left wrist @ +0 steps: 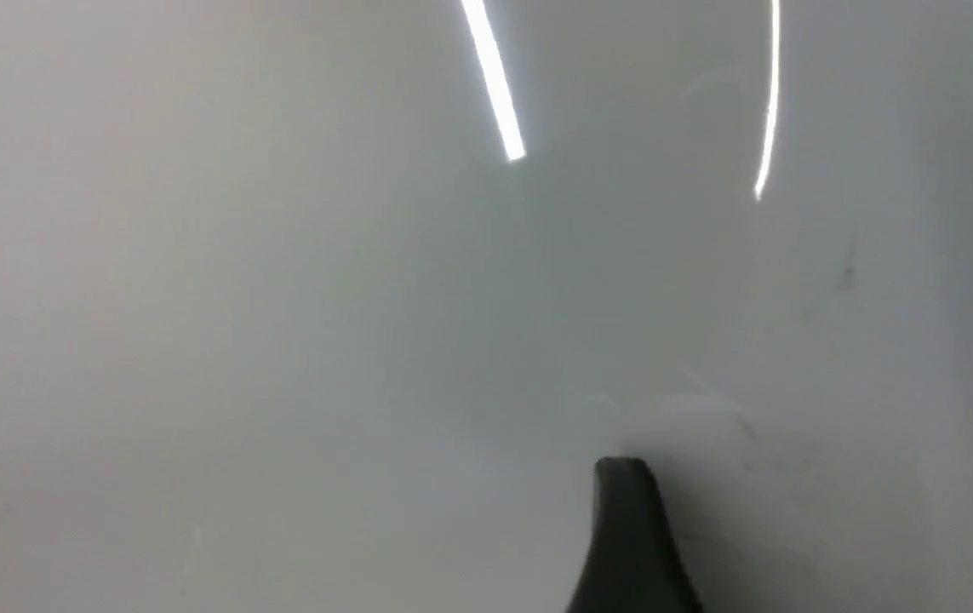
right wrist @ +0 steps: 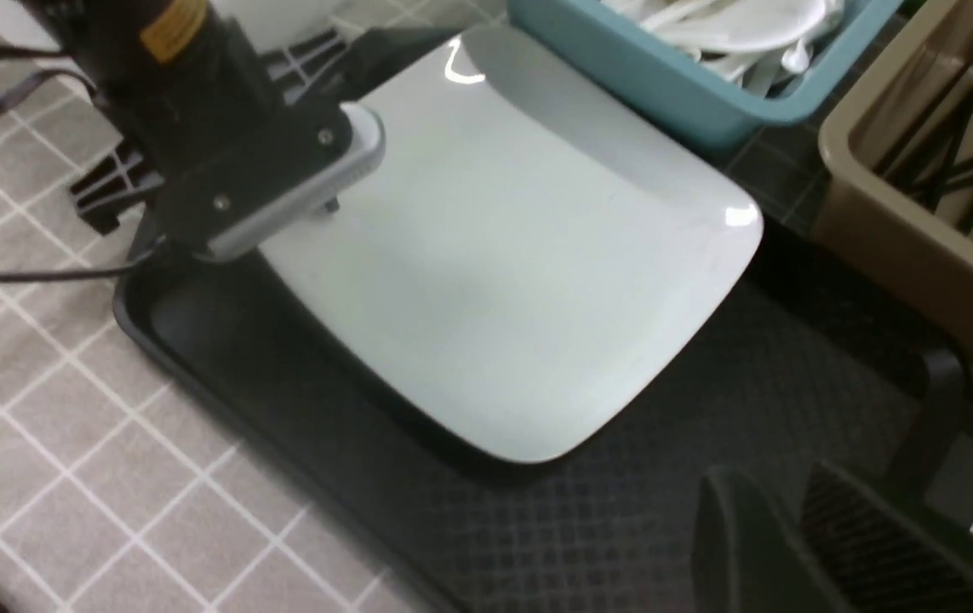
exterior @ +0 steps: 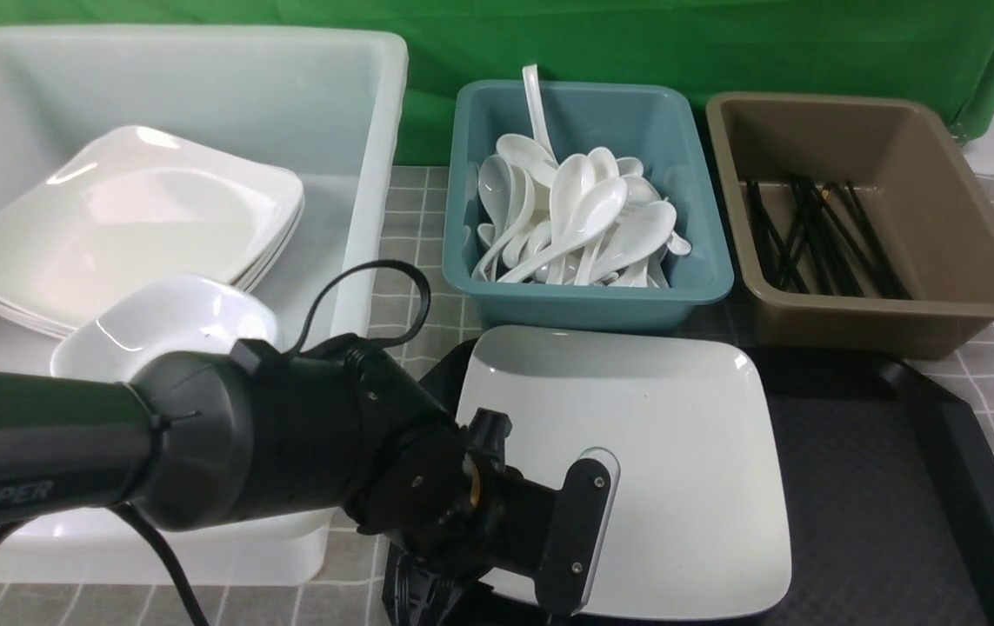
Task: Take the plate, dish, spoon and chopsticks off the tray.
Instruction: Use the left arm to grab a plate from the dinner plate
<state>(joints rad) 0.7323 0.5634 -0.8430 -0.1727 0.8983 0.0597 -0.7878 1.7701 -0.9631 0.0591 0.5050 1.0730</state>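
Observation:
The large white square plate (exterior: 653, 452) lies on the left part of the black tray (exterior: 879, 487). My left gripper (exterior: 462, 591) is at the plate's near left edge. One of its fingers (left wrist: 622, 519) rests on the plate's top face (left wrist: 367, 298), and the other is hidden. The right gripper (right wrist: 771, 481) hovers over the tray's bare textured floor (right wrist: 622, 477), its jaws slightly apart and empty. A small white dish (exterior: 166, 326) sits in the white bin (exterior: 357, 104). White spoons (exterior: 583, 217) fill the teal bin, and black chopsticks (exterior: 818, 235) lie in the brown bin.
Stacked white plates (exterior: 123, 217) lean in the white bin behind the dish. The teal bin (exterior: 583, 296) and brown bin (exterior: 983, 287) stand just behind the tray. A grey checked cloth (right wrist: 43, 409) covers the table. A green backdrop hangs behind.

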